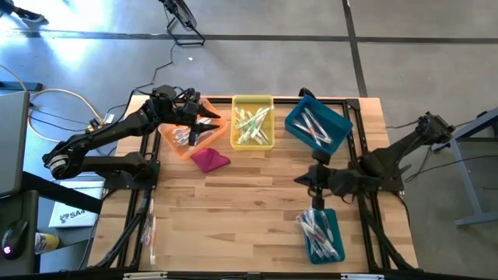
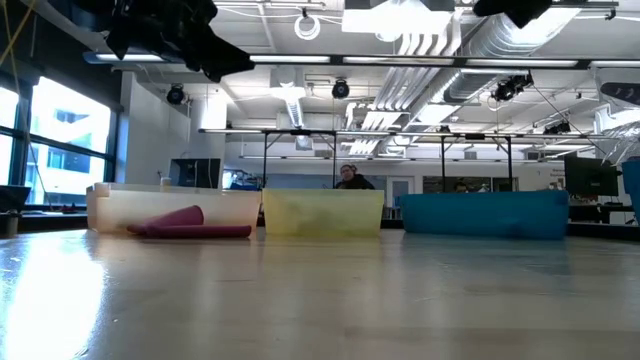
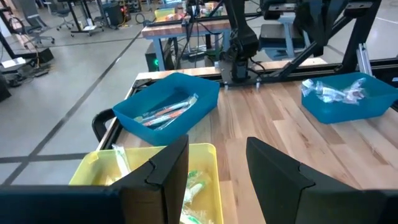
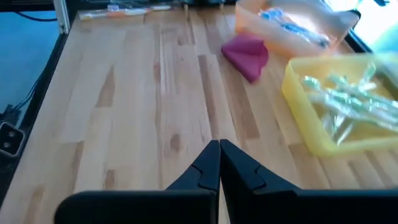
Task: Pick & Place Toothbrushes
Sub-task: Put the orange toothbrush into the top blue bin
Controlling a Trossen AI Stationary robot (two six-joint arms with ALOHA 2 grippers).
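1. Open workshop behind, with ceiling ducts and lights; in front, a pale wooden table carrying four bins and a magenta cloth lump.
2. Toothbrushes sorted by bin: some in the orange bin, green and clear ones in the yellow bin, some in the upper teal bin, and more in the lower teal bin at the near right.
3. A few loose toothbrushes on the table near its left edge, along the frame.
4. Left gripper raised over the inner end of the orange bin, beside the yellow one; fingers part open, nothing between them.
5. Right gripper raised over bare wood between the two teal bins; fingers pressed together, holding nothing visible.
6. Probably between picks: neither gripper loaded, left arm placed to reach into a bin.
7. Next move, by judgement: lower the left gripper into the orange bin, line the open fingers across one thin stick, and close on that one alone.
8. Risk: brushes heaped and overlapping, so easy to lift several or let one slip.
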